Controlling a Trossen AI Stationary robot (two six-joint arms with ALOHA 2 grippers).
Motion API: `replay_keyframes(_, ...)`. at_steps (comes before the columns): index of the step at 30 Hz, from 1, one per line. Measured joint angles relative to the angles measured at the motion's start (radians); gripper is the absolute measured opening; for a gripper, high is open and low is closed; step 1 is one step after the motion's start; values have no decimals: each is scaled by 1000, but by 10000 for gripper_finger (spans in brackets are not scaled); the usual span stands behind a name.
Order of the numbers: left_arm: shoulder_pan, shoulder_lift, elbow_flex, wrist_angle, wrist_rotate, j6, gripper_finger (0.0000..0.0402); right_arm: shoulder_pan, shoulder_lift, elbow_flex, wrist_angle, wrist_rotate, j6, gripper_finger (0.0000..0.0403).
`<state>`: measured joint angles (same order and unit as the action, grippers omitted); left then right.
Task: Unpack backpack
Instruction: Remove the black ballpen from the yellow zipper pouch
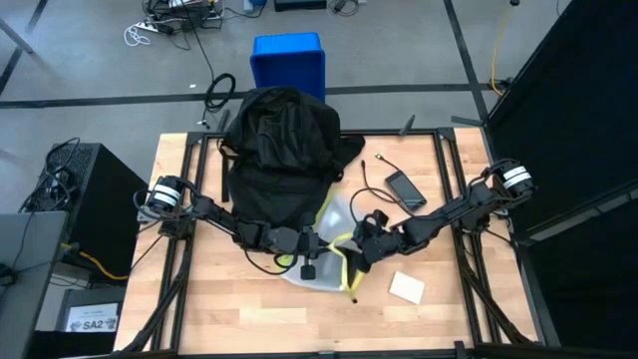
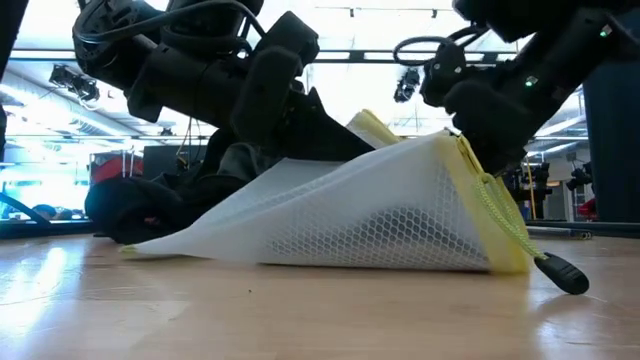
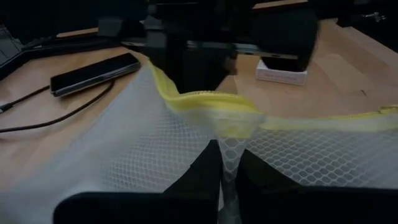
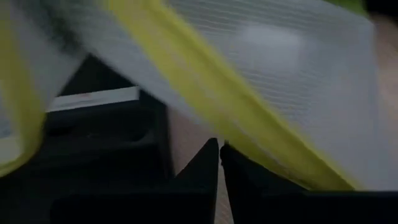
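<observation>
High view looks straight down on the tabletop (image 1: 249, 309); low view sits level at its 6 o'clock edge; both share the mesh pouch (image 2: 380, 215).

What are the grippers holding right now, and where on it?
Only the left gripper holds the white mesh pouch with yellow zip edging. The left gripper is shut on a pinch of mesh just below the yellow edge; the right gripper is shut on nothing, beside the yellow edging.

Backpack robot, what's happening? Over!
Left gripper shut on mesh pouch, right gripper shut on nothing. Backpack behind. Phone beside.
</observation>
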<state>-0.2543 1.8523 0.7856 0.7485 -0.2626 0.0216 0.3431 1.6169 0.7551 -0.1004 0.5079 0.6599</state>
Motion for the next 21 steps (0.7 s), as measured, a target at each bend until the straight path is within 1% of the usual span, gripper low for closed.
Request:
replay_keyframes(2, 0, 0, 0, -10, 9, 0, 0, -10, 0, 0, -1, -11, -2, 18)
replay_keyframes(4, -2, -1, 0, -19, 22, 0, 0, -19, 0, -1, -3, -14, -3, 41)
replay_keyframes(11, -1, -2, 0, -19, 36, 0, 0, -71, 0, -2, 11, -6, -9, 158)
replay_keyframes(14, 0, -2, 0, -20, 36, 0, 0, -91, 20, -1, 46, -25, -26, 194)
replay_keyframes(17, 0, -2, 0, -22, 36, 0, 0, -110, 84, 0, 106, -53, -40, 209)
replay_keyframes(19, 0, -2, 0, -25, 37, 0, 0, -123, 150, 0, 152, -83, -43, 207)
replay_keyframes(21, -1, -2, 0, -26, 40, 0, 0, -129, 201, 4, 184, -81, -40, 198)
